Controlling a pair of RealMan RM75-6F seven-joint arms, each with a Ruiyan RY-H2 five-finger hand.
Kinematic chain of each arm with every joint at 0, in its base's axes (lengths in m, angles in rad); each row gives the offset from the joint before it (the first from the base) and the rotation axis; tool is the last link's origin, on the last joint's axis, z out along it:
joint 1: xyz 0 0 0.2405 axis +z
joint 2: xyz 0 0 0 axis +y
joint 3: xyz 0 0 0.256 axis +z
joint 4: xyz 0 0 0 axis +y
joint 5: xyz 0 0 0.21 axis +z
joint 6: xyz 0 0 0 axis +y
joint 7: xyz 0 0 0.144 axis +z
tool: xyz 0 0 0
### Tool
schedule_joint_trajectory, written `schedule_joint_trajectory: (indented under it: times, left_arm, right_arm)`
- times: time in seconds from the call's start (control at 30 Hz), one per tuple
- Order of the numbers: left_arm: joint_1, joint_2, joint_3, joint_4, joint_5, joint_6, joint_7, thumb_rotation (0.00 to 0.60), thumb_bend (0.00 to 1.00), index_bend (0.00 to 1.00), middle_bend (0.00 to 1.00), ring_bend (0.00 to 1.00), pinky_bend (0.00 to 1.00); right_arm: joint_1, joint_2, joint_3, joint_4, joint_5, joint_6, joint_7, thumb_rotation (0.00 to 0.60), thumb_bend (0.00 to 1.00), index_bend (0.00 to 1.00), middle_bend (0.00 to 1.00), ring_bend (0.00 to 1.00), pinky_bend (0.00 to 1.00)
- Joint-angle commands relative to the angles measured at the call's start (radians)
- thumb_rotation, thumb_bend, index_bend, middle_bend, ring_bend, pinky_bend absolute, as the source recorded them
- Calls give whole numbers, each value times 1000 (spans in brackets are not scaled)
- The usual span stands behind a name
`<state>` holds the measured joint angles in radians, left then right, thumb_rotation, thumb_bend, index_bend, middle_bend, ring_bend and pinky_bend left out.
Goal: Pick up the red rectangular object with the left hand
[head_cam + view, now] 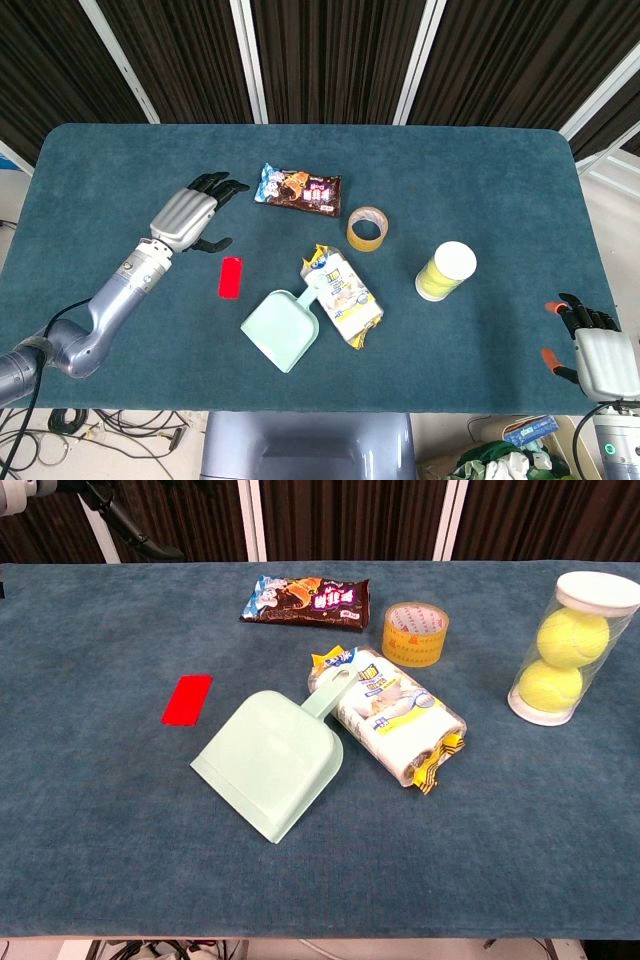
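Note:
The red rectangular object [230,276] [187,698] lies flat on the blue table, left of the mint dustpan [284,327]. My left hand [193,213] hovers a little beyond and left of it, fingers spread and holding nothing. My right hand [592,345] hovers at the table's near right edge, fingers apart and empty. Only my left hand shows in the chest view, partly, at the top left.
A brown snack packet [299,189], a roll of tape [367,228], a clear tube of tennis balls [445,270] and a yellow-white snack bag [343,294] lie across the middle of the blue table [480,180]. The dustpan [273,761] sits close to the red object's right.

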<state>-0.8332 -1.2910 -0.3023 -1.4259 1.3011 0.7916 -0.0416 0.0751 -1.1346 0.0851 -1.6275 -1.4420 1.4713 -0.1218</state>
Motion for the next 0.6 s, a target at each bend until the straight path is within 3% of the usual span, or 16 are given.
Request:
schedule_joint_trajectory:
  times: [0.03, 0.3, 0.43, 0.6]
  left_arm:
    - [-1, 3, 7, 0, -8, -4, -6, 600, 253, 150, 161, 49, 125]
    - [4, 23, 21, -25, -15, -9, -36, 600, 255, 150, 165, 49, 134]
    - [5, 38, 29, -24, -20, -18, -46, 600, 350, 146, 165, 50, 135]
    - [14, 54, 37, -27, -24, -8, -57, 600, 356, 145, 163, 50, 166]
  right_arm:
    - [0, 0, 0, -2, 0, 1, -1, 600, 155, 297, 171, 282, 265]
    - [-2, 1, -2, -3, -6, 7, -3, 600, 155, 297, 171, 282, 265]
    - [-3, 2, -1, -2, -4, 6, -1, 600, 155, 297, 171, 282, 265]
    - [-2, 8, -6, -2, -14, 5, 5, 600, 154, 297, 171, 282, 265]
